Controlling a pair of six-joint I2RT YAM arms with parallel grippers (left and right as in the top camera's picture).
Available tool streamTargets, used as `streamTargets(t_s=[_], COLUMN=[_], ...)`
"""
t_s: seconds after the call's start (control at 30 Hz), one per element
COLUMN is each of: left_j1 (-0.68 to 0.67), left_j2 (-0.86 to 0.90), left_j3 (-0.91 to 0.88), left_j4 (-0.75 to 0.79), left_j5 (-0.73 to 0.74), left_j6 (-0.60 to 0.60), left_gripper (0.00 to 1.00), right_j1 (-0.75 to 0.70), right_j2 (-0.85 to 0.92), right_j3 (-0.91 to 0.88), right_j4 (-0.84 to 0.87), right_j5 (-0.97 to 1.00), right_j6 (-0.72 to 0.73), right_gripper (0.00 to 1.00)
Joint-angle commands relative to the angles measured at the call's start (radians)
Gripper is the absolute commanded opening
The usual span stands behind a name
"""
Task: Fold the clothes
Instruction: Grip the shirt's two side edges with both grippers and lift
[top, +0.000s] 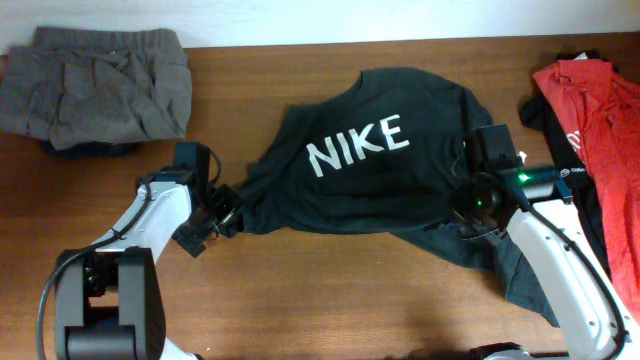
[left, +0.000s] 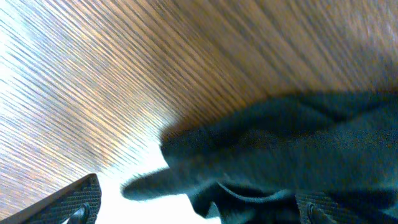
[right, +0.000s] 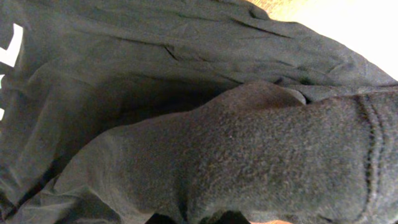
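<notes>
Overhead sharp, evenly lit; left wrist blurred, glare whitening table (left: 37, 112); right wrist's black T-shirt (right: 249, 155) dim.

Black T-shirt (top: 360, 190) matt cloth; table (top: 330, 290) glossy grained wood

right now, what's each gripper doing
left gripper: open, black T-shirt edge between its fingers
right gripper: closed, apparently on a fold of the black T-shirt

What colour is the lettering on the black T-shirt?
The lettering on the black T-shirt is white; the overhead view shows it best.
</notes>
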Motion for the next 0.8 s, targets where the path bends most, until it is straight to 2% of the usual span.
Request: streamTargets(t_s=[0.0, 0.07, 0.17, 0.33, 0.43, 0.47, 0.5, 0.6, 0.73, 0.77], left_j1=[0.016, 0.016, 0.016, 0.016, 0.016, 0.016, 0.016, 0.018, 0.023, 0.024], left_j2=[0.014, 0.039, 0.101, 0.123, 0.123, 0.123, 0.123, 0.123, 0.123, 0.123], left_j3=[-0.008, -0.008, -0.008, -0.008, -0.008, -0.006, -0.002, 0.006, 0.006, 0.006], left_j4=[0.023, 0.04, 0.074, 0.108, 0.108, 0.108, 0.108, 0.108, 0.14, 0.15], left_j5=[-0.032, -0.029, 0.053, 0.055, 0.054, 0.054, 0.054, 0.048, 0.019, 0.019], left_j6=[0.019, 0.022, 0.052, 0.09, 0.108, 0.111, 0.114, 0.115, 0.173, 0.188], left_gripper=[0.99, 0.99, 0.99, 0.99, 0.89, 0.8, 0.77, 0.75, 0.71, 0.66], right_j1=[-0.006, -0.006, -0.006, -0.006, -0.006, -0.006, -0.006, -0.006, -0.006, -0.006], right_j2=[-0.01, -0.01, -0.01, -0.01, -0.01, -0.01, -0.01, -0.01, -0.01, -0.01], right_j3=[0.018, 0.018, 0.018, 0.018, 0.018, 0.018, 0.018, 0.018, 0.018, 0.018], right_j4=[0.0, 0.0, 0.0, 0.0, 0.0, 0.0, 0.0, 0.0, 0.0, 0.0], right_j5=[0.012, 0.012, 0.013, 0.012, 0.012, 0.012, 0.012, 0.012, 0.012, 0.012], right_j6=[0.0, 0.0, -0.001, -0.001, 0.0, 0.0, 0.0, 0.0, -0.001, -0.001], right_gripper=[0.11, 0.11, 0.12, 0.12, 0.12, 0.12, 0.12, 0.12, 0.12, 0.13])
